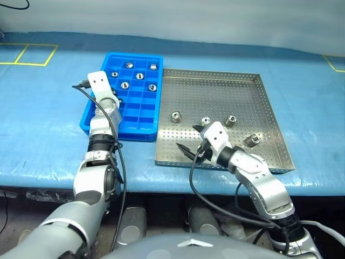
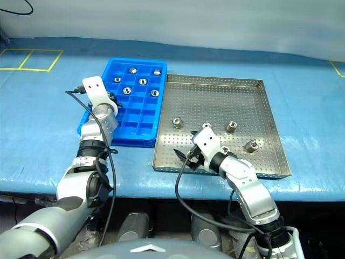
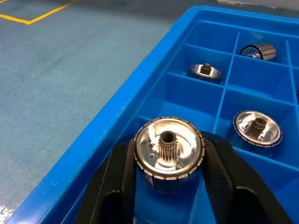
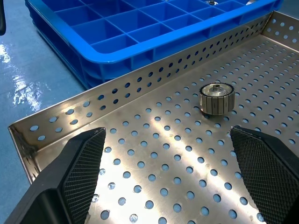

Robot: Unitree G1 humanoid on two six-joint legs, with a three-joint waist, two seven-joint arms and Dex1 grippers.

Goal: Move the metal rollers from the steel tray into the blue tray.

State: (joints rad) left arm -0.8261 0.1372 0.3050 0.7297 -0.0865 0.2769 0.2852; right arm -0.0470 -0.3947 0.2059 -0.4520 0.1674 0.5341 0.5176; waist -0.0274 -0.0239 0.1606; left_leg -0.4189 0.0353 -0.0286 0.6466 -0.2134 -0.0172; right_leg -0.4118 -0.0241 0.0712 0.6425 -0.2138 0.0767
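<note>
It looked like a factory or workshop sorting station: a bench (image 1: 48,135) under blue matting marked with yellow tape lines (image 1: 32,54), carrying a perforated steel tray (image 1: 215,89) and a compartmented blue parts tray (image 1: 137,116) of machined metal rollers (image 1: 176,115).

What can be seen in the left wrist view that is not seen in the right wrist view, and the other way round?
Left wrist view alone: the left hand partly open around a metal roller in a compartment at the blue tray's edge, and three rollers lying in other compartments.

Right wrist view alone: the steel tray, with the right hand open over its perforated floor and one roller standing beyond the fingers.

Both: the blue tray and the blue table cover.
</note>
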